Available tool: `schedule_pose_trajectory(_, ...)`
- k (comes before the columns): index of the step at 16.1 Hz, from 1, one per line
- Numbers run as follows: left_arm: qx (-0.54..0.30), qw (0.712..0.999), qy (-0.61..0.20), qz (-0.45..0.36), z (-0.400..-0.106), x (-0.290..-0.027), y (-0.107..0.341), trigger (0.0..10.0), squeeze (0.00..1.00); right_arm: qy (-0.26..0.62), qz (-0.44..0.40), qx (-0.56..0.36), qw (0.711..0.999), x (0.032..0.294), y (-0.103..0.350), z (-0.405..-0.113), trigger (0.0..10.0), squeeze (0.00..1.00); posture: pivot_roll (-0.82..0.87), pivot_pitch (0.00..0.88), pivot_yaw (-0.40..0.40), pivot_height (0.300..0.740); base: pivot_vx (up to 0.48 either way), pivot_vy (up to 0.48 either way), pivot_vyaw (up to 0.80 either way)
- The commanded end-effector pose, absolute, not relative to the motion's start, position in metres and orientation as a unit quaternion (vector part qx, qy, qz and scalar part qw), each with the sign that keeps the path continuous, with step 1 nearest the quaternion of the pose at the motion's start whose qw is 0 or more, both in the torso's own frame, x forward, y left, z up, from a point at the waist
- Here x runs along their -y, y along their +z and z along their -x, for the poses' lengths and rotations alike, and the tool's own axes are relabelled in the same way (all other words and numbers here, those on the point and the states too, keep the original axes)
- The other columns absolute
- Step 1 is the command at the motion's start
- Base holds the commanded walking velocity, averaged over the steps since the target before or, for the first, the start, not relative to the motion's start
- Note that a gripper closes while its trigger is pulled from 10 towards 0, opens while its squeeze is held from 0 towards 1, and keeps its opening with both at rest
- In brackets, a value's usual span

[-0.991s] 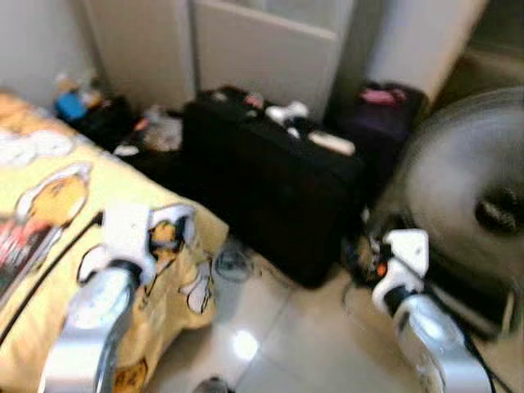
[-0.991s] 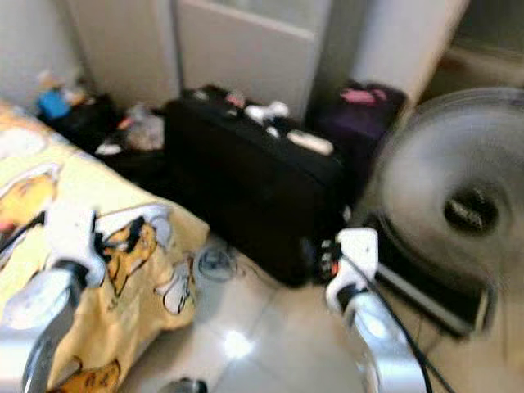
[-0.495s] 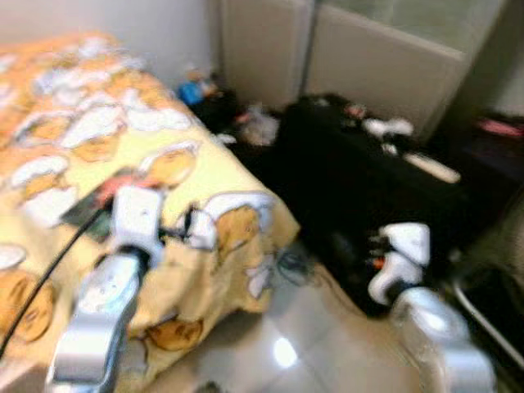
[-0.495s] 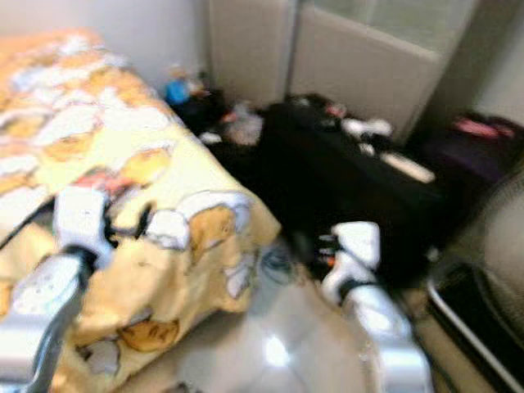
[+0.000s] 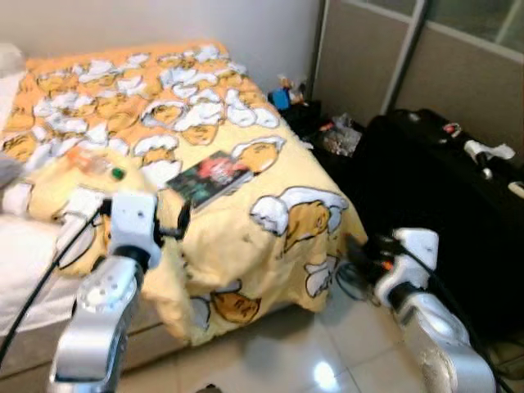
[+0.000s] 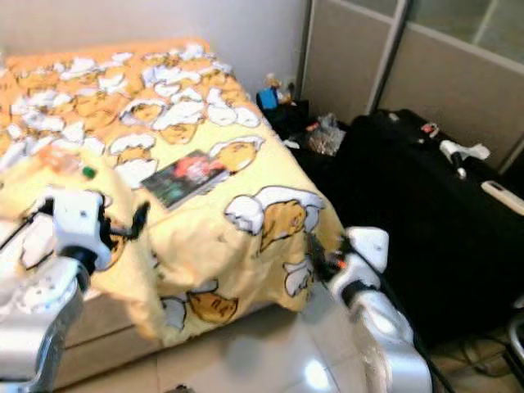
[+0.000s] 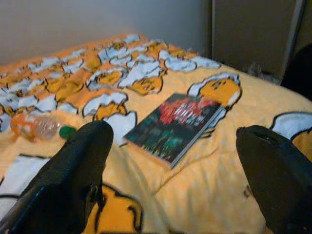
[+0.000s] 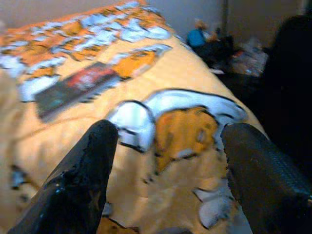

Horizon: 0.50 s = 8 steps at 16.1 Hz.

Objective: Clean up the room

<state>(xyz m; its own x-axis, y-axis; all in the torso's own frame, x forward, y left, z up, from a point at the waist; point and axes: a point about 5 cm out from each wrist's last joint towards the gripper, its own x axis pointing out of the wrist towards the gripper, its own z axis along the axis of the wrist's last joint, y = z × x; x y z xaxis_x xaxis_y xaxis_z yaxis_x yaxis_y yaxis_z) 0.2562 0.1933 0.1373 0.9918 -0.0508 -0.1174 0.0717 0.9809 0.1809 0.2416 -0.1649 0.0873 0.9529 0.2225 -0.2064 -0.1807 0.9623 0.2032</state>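
Observation:
A bed with a yellow cartoon-print blanket [image 5: 205, 123] takes up the left and middle. On the blanket lie a dark book with a red cover picture [image 5: 211, 178] and, further left, a clear plastic bottle with an orange label and green cap [image 5: 94, 162]. My left gripper [image 7: 175, 134] is open and held over the blanket's near edge, with the book [image 7: 178, 124] and bottle [image 7: 39, 126] just ahead of it. My right gripper [image 8: 171, 130] is open too, beside the hanging corner of the blanket [image 8: 185, 131]. Neither holds anything.
A large black suitcase [image 5: 442, 180] with small white items on top stands at the right. Bags and clutter [image 5: 332, 135] sit in the corner by the sliding doors. Cables [image 5: 352, 278] lie on the glossy tiled floor [image 5: 286, 360] at the bed's foot.
The whole view has swung left: the fan has left the picture and more of the bed now shows. Both arms keep the same raised pose, grippers still open.

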Motion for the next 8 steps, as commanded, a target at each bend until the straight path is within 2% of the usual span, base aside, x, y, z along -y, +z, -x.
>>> schedule_pose_trajectory(1,-0.061,0.993,-0.036,-0.095,-0.260,-0.193,0.137,10.0,0.00,0.097,-0.084,-0.099,0.987,0.170,0.095,-0.247,10.0,0.00,-0.11,0.000,0.007,0.740,0.000,0.274,0.00)
schedule_pose_trajectory(4,-0.054,0.993,-0.033,-0.105,-0.267,-0.199,0.143,10.0,0.00,0.107,-0.017,-0.081,0.991,0.178,0.105,-0.259,10.0,0.00,-0.14,0.000,0.021,0.740,0.000,0.275,0.00)
schedule_pose_trajectory(7,-0.052,0.993,-0.027,-0.104,-0.264,-0.200,0.145,10.0,0.00,0.109,-0.031,-0.095,0.989,0.178,0.101,-0.255,10.0,0.00,-0.11,0.000,-0.003,0.740,0.000,0.274,0.80)
schedule_pose_trajectory(8,-0.064,0.991,-0.027,-0.110,-0.256,-0.199,0.139,10.0,0.00,0.087,-0.066,-0.122,0.987,0.181,0.089,-0.245,10.0,0.00,-0.11,0.000,-0.004,0.740,0.000,0.274,0.00)
